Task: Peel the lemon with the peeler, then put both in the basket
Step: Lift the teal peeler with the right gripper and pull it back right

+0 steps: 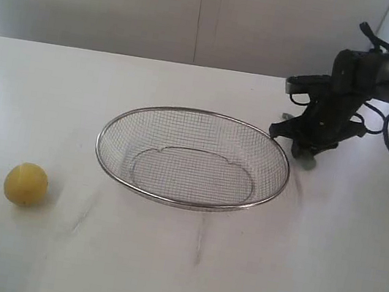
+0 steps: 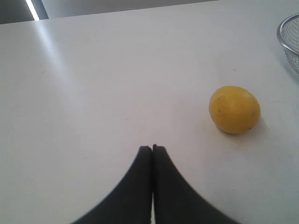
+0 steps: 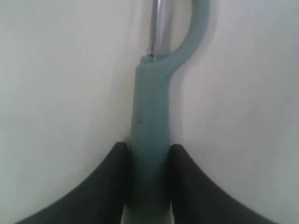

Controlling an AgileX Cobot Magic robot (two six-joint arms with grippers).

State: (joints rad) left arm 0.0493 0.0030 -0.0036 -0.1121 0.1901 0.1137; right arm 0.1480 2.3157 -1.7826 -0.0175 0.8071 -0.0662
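The yellow lemon (image 1: 25, 184) lies on the white table at the front left, well apart from the wire mesh basket (image 1: 99, 147) in the middle. In the left wrist view the lemon (image 2: 234, 109) sits ahead and to one side of my left gripper (image 2: 153, 148), which is shut and empty. That arm does not show in the exterior view. My right gripper (image 1: 305, 150) is down at the table just past the basket's right rim. Its two fingers press on either side of the peeler's (image 3: 149, 116) teal handle, so the right gripper (image 3: 148, 147) is shut on it. The peeler's looped blade head points away.
An edge of the basket rim (image 2: 281, 35) shows in the left wrist view beyond the lemon. The right arm and its cables (image 1: 383, 79) reach in from the back right. A pale wall stands behind the table.
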